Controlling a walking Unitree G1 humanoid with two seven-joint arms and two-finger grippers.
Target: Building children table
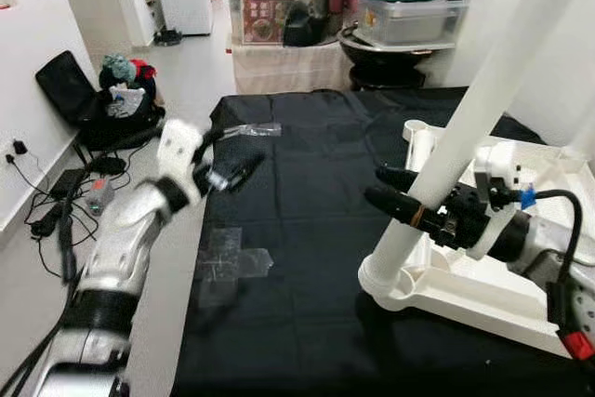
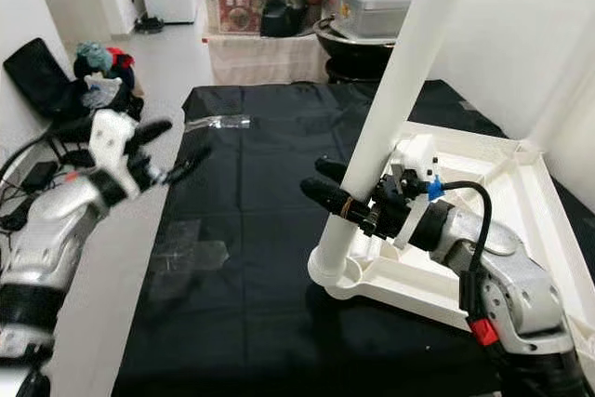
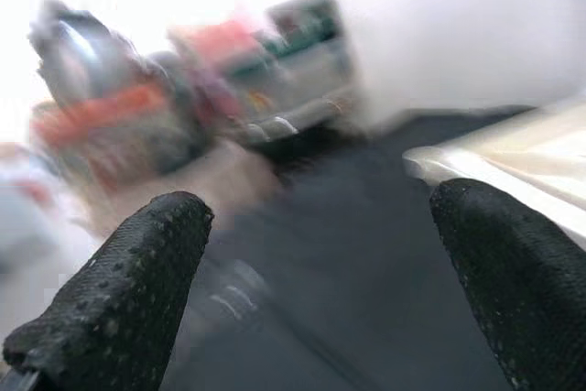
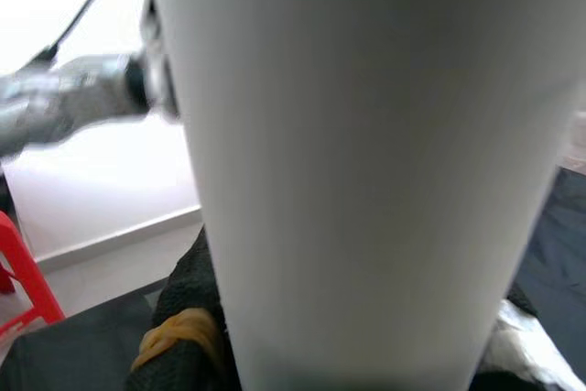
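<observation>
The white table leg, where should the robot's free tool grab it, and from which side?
Probably the bare middle of the white table leg, above where the right tool already clamps it. The leg is a long round tube leaning up from its socket in the upturned white tabletop. The open left tool could come across from the robot's left, fingers around the tube.

Table leg [image 1: 483, 99] top cut off; left wrist view blurred.
</observation>
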